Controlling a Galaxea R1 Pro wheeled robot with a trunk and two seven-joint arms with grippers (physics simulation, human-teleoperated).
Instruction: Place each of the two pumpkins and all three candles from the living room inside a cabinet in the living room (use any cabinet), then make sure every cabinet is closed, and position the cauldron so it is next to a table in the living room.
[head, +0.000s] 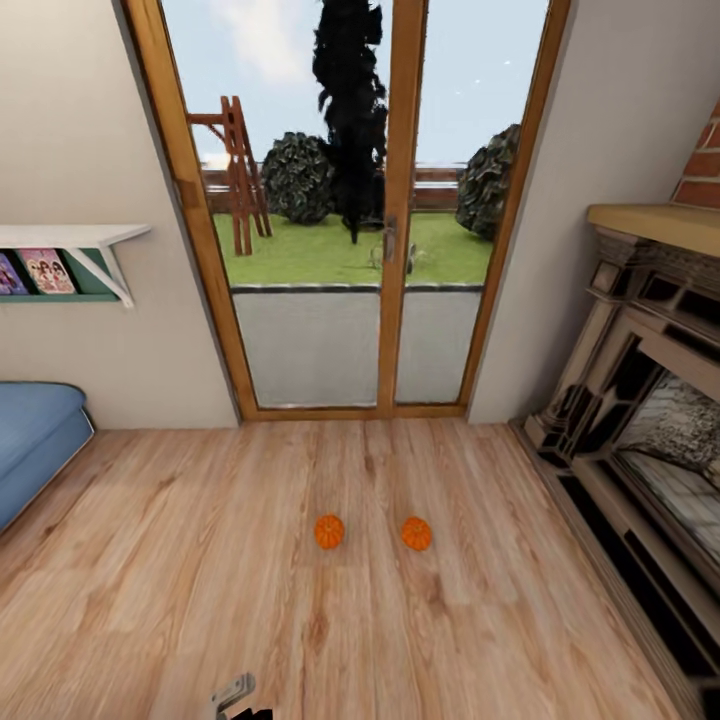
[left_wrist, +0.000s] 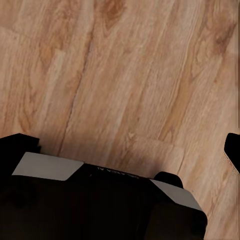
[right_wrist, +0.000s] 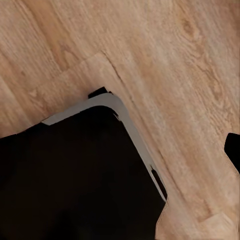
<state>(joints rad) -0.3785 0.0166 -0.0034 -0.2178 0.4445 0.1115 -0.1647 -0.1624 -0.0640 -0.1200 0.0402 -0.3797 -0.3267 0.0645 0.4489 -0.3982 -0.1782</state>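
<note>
From my head camera I saw the two pumpkins on the wooden floor (head: 200, 600) — the left pumpkin (head: 329, 531) and the right pumpkin (head: 416, 533) — lying near each other but apart, in front of the glass door (head: 385, 250). A fireplace (head: 650, 430) stood at the right, a blue cushion (head: 35, 430) at the left under a wall shelf (head: 70, 237). My wrist cameras looked down at floorboards and my dark base (left_wrist: 100, 205). Whether my jaws were wide or narrow, I could not tell.
</note>
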